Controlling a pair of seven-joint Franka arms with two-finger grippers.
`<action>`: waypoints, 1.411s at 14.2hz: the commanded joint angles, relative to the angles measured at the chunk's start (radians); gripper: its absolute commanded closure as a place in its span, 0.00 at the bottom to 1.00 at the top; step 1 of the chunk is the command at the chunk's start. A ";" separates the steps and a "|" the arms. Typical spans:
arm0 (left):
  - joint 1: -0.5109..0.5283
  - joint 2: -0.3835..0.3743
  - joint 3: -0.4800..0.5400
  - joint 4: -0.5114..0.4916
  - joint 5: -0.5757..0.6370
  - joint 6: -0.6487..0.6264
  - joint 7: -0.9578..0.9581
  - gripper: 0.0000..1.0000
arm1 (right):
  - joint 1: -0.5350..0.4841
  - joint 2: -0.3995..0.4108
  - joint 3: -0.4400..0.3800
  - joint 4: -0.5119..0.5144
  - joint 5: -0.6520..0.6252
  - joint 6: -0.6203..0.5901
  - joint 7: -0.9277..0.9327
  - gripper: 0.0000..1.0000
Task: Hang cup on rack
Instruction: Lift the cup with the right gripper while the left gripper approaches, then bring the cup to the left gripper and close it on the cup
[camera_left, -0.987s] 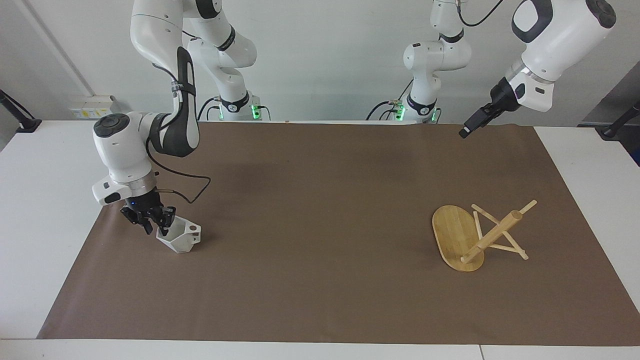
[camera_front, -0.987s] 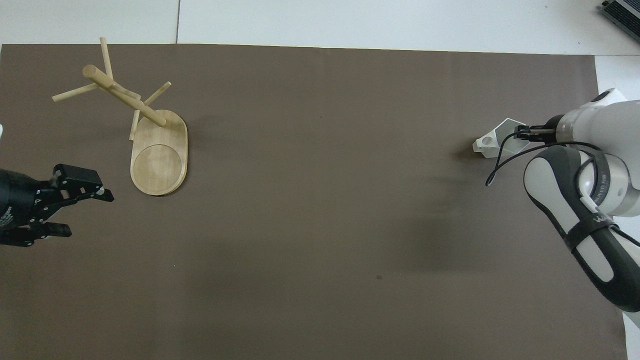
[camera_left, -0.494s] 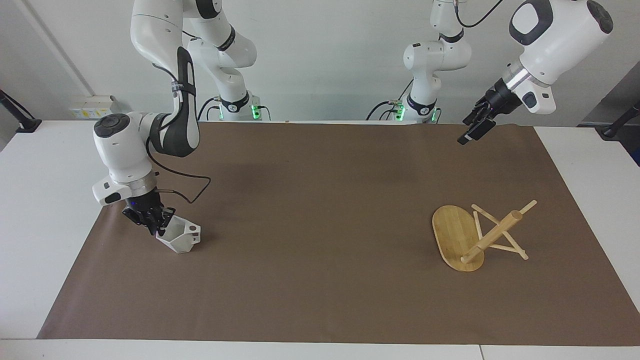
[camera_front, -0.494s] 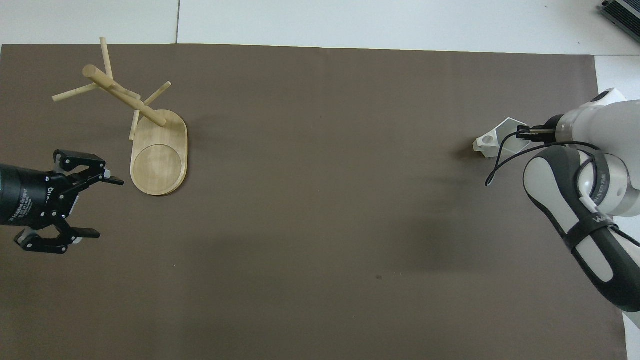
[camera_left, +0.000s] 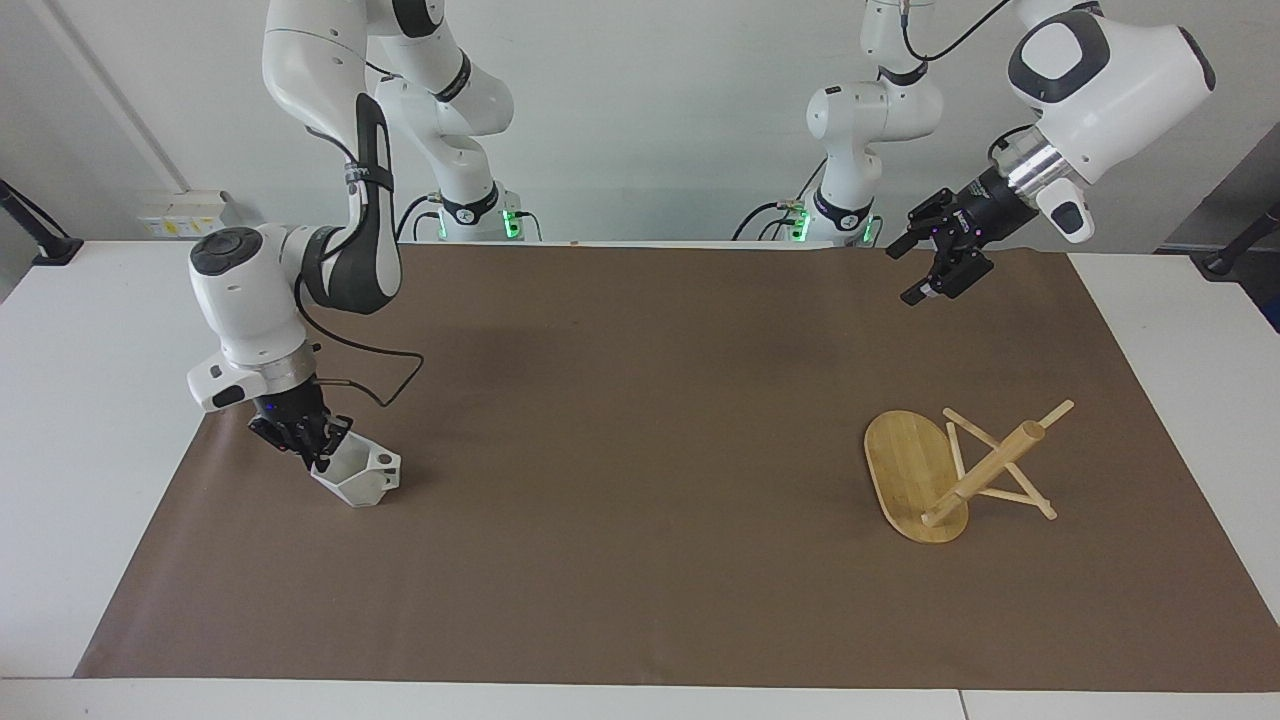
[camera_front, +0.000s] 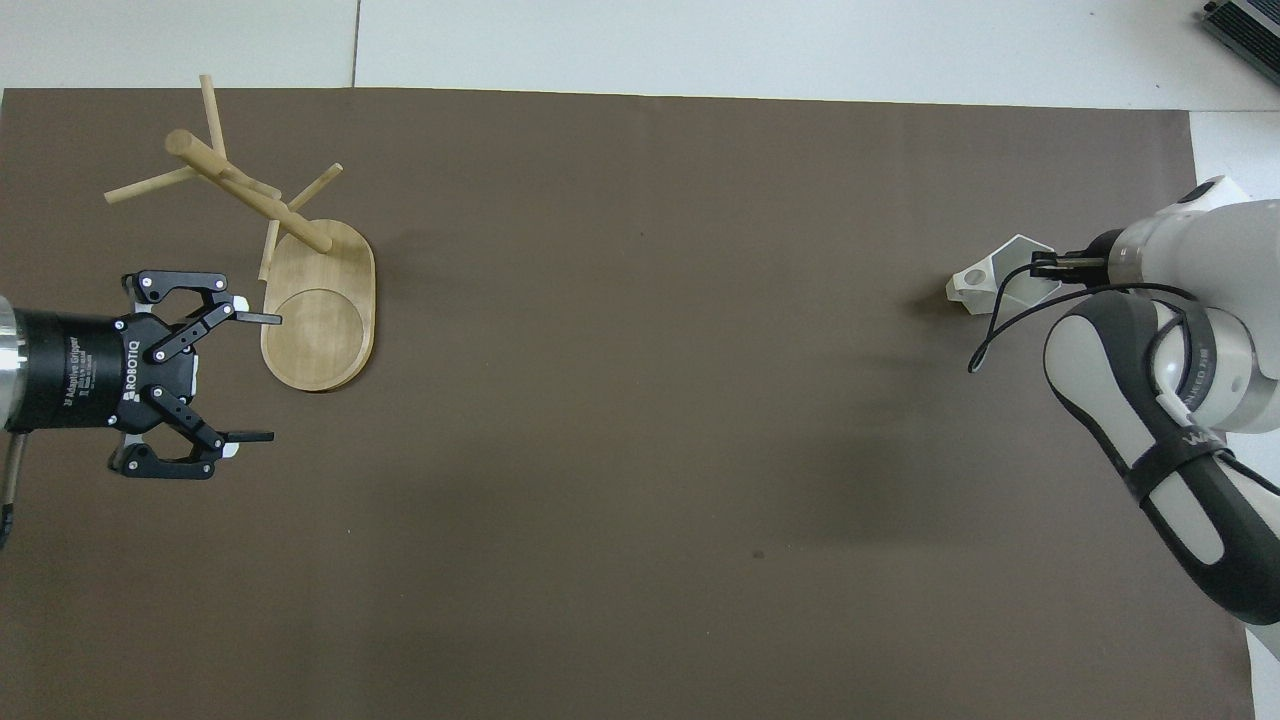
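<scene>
Rack (camera_front: 318, 310) upright at left arm's end. Left gripper (camera_front: 255, 377) spread wide beside it. Right gripper (camera_front: 1036, 265) pinching cup (camera_front: 985, 282) rim

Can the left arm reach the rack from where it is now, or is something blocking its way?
Probably yes. The left gripper hangs open in the air at the rack's end of the table, and only bare brown mat lies between them. The rack stands upright.

My right gripper (camera_left: 312, 446) hides part of the cup (camera_left: 358, 476) rim. From overhead, my own wrist covers that grip, and the picture's edge cuts off my left arm.
</scene>
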 joint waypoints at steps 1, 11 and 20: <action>-0.005 0.001 0.000 -0.019 -0.084 0.038 -0.051 0.00 | -0.005 -0.003 0.007 0.001 -0.001 -0.005 -0.010 0.92; -0.036 0.020 -0.001 -0.019 -0.250 0.087 -0.101 0.00 | -0.005 -0.009 0.037 0.076 -0.002 -0.118 -0.012 1.00; -0.121 0.092 -0.003 -0.020 -0.375 0.199 -0.137 0.00 | -0.002 -0.063 0.252 0.145 0.346 -0.226 0.013 1.00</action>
